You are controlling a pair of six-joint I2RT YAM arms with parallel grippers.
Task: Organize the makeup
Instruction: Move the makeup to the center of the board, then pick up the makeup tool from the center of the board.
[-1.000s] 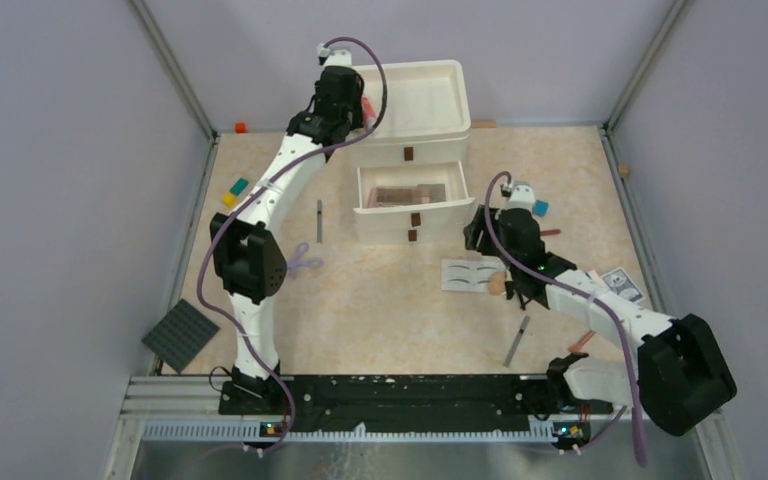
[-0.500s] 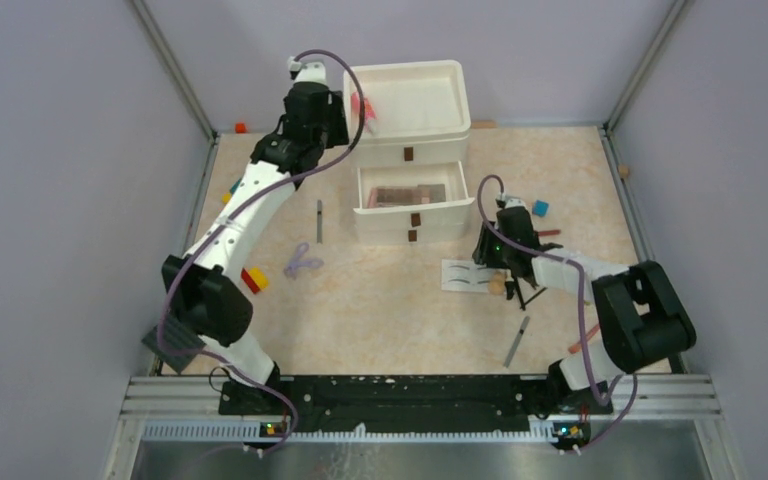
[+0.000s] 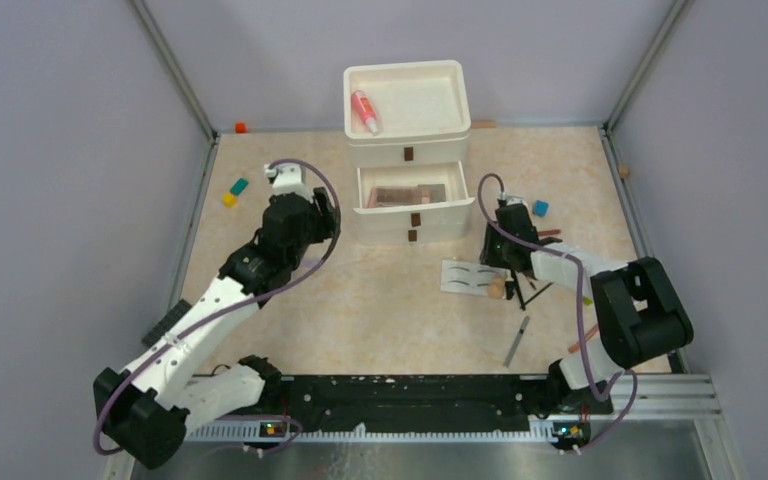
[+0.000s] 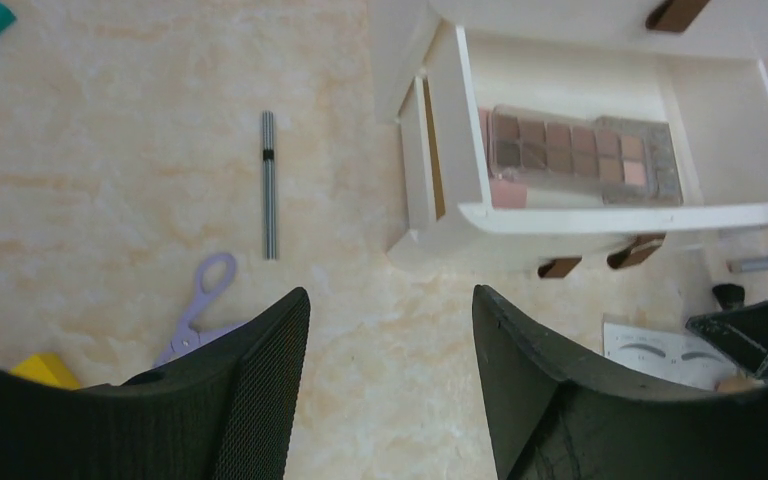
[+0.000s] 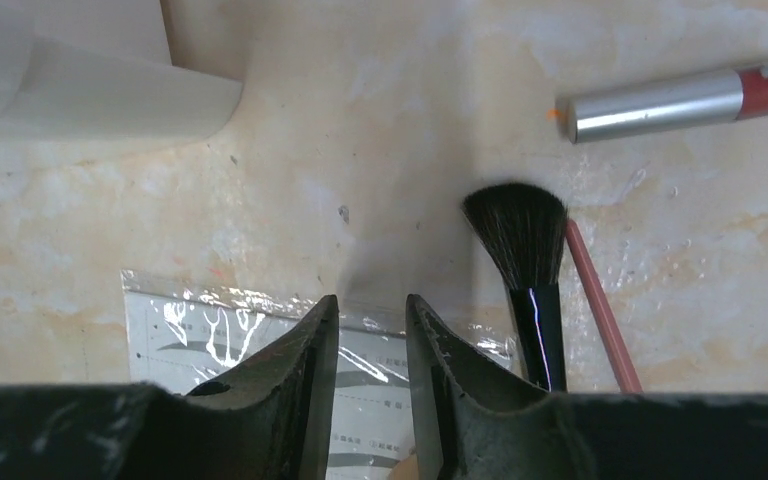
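The pink white-capped spray bottle [image 3: 365, 110] lies in the top tray of the white drawer unit [image 3: 450, 135]. An eyeshadow palette [image 4: 580, 155] sits in its open drawer. My left gripper [image 3: 310, 222] [image 4: 390, 300] is open and empty, above the table left of the drawer unit. My right gripper [image 3: 508, 262] [image 5: 372, 300] hovers low over the white eyebrow card [image 5: 210, 340], jaws narrowly open, holding nothing. A peach sponge [image 3: 497, 288] lies at the card's edge. A black brush [image 5: 520, 235], a red pencil [image 5: 600, 310] and a silver tube [image 5: 660, 105] lie just right of it.
A grey pencil [image 4: 269, 185] and purple scissors [image 4: 200, 300] lie left of the drawer unit. A silver pencil [image 3: 517, 340] lies nearer the front. Teal [image 3: 239, 186], yellow [image 3: 228, 199] and blue [image 3: 541, 208] blocks are scattered. The dark studded plate [image 3: 163, 322] is partly hidden by my left arm.
My left arm has pulled back from the top tray toward the front, leaving the pink bottle lying in the tray. My right gripper stays over the eyebrow card.
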